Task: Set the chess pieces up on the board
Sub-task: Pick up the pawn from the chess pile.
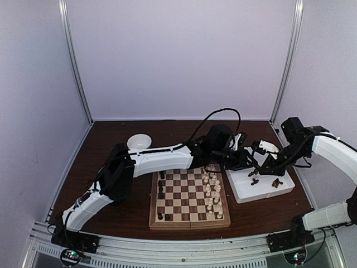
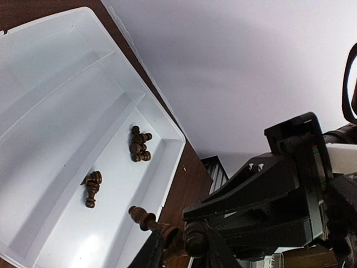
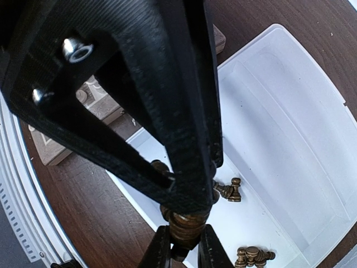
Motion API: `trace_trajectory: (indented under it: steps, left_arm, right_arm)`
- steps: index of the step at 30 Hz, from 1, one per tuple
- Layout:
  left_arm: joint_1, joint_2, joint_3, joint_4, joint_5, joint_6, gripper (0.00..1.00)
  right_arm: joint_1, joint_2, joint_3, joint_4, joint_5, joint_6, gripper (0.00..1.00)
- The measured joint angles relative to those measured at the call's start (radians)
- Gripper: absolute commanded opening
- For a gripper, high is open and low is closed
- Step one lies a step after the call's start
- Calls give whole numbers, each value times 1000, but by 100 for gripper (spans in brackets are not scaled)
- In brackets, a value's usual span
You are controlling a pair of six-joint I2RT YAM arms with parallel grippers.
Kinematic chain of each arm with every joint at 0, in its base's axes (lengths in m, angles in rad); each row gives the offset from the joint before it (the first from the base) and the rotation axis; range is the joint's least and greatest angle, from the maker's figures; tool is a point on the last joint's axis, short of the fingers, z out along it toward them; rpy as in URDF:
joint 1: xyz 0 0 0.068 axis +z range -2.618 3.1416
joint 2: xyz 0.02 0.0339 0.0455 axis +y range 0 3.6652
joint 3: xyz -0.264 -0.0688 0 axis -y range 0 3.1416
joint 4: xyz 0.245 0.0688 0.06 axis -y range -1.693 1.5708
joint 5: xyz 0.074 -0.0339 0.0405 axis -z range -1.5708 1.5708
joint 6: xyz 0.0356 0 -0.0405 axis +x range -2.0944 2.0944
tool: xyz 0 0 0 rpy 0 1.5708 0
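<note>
Dark chess piece (image 3: 184, 220), partly hidden behind my left gripper (image 2: 184, 247) (closure: cannot tell), clamped in my right gripper (image 3: 185, 237), long axis in line with it.

My right tool (image 3: 185, 248) is matt black plastic, ridged in fine layers, with bright metal screws (image 3: 75, 50). The dark chess piece (image 3: 184, 223) between its tips is turned wood with a soft sheen. The tray (image 2: 67, 84), at two o'clock from the board (image 1: 184, 195), is smooth, glossy white plastic. The board is satin wood and the desk (image 1: 106, 134) is dark matt wood.
</note>
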Motion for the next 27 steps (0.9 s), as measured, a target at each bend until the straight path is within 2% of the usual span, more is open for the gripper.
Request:
trace_trajectory:
  steps: [5,14,20,27]
  left_arm:
    - [0,0,0,13,-2,-5,21]
    - [0,1,0,49,2,-14,0]
    - [2,-2,-7,54,-2,24,0]
    - [21,-138,-210,43,-47,126,0]
  right_arm:
    - [0,0,0,-4,0,-13,12]
    - [0,0,0,-10,-4,-14,12]
    - [-4,5,-2,0,-4,3,11]
    - [-33,18,-22,19,-3,22,11]
